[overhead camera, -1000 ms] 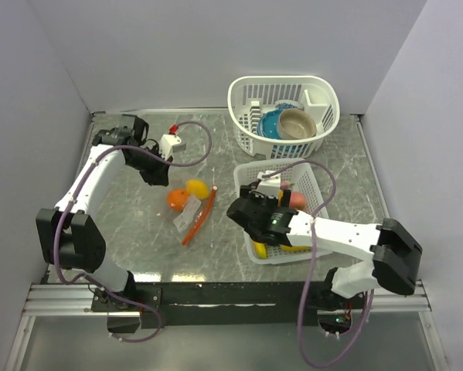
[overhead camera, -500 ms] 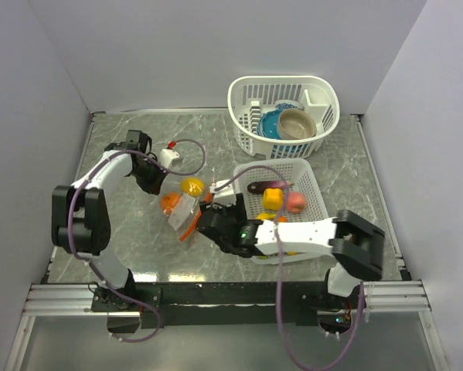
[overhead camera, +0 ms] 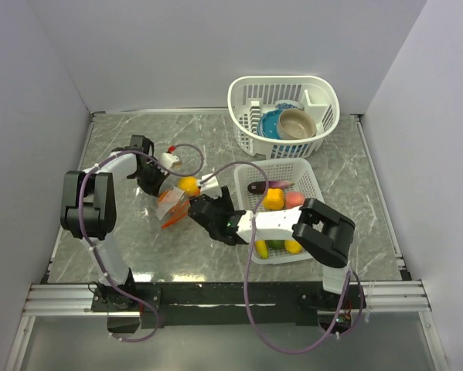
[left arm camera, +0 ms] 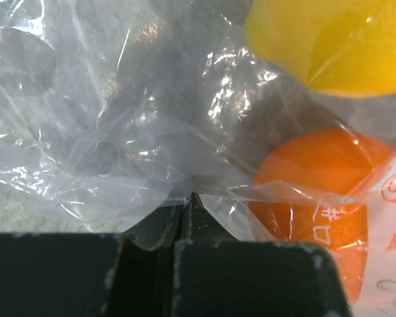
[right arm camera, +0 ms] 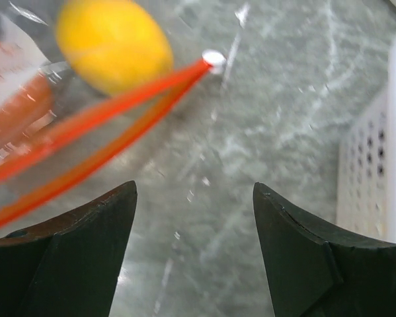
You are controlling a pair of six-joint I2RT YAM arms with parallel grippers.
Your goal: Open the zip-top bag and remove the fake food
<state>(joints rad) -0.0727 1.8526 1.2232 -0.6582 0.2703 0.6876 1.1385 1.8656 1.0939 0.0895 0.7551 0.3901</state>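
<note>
left fingers (left arm camera: 151,231) pinched shut on the bag (left arm camera: 118,119), arm (overhead camera: 107,166) folded toward 12 o'clock; right fingers (right arm camera: 65,264) apart, arm (overhead camera: 274,224) stretched toward 9 o'clock.

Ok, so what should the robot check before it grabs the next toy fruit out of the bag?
1. Left gripper holds the zip-top bag: ok, shut on the clear plastic.
2. Right gripper ready: ok, jaws open, nothing between them.
3. Bag mouth open: ok, the two red-orange zipper strips stand apart.
4. Food to fetch: ok, a yellow fruit and an orange fruit show behind the plastic.
5. Right gripper lined up with the mouth: not ok, the strips lie off to one side of its jaws.
</note>
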